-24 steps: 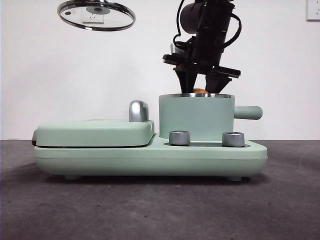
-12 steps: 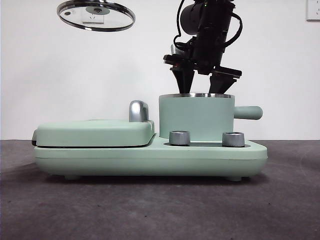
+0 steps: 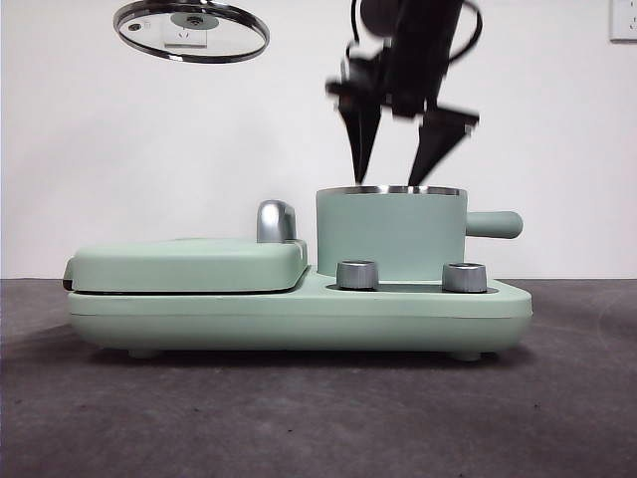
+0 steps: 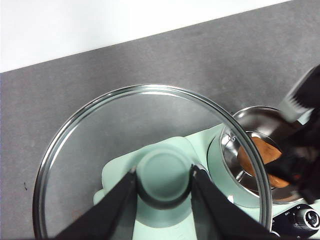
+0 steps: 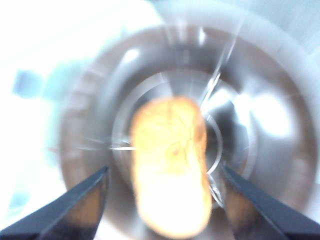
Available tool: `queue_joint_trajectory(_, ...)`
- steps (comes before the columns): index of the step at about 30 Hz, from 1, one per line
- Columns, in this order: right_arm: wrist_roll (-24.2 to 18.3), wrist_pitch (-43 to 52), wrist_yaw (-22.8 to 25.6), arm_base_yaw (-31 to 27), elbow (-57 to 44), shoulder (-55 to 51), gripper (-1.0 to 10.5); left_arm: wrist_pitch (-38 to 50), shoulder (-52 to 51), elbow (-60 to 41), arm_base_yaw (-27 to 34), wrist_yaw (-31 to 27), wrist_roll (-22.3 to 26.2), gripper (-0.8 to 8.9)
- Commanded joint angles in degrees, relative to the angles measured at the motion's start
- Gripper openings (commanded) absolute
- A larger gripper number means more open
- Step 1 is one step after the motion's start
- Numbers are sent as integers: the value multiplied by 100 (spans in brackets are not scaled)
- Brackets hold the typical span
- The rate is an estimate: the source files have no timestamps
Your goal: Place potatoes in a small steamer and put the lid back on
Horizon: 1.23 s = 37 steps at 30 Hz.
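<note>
Orange-brown, the potato [image 5: 171, 165] lies on the steel floor of the small steamer [image 3: 390, 233], directly below the right gripper [image 3: 396, 169] — jaws spread wide, holding nothing, tips just above the pot's rim. Well off to the side and higher up, the left gripper [image 4: 164, 186] is clamped on the mint-green knob of the lid [image 4: 125, 125], holding the glass disc in the air above the griddle cover [image 3: 189, 264].
</note>
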Motion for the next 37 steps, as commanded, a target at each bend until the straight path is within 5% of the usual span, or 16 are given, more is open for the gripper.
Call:
queue_joint_trajectory(1,-125,-356,46,28,745,-94,345,136,4,225,-57,-2,-61,27)
queue_joint_trajectory(15,-352,-678,173,114,584,-1873,345,120,4,223,-105,-2,-70,27)
queue_joint_trajectory(27,-350,-245,782,114,-3018,-4776,345,111,9,223,-422,-4,-83,27)
queue_joint_trajectory(37,341,1051,748,114,-5928,-7624,344,114,59,223,-918,-4,-83,27)
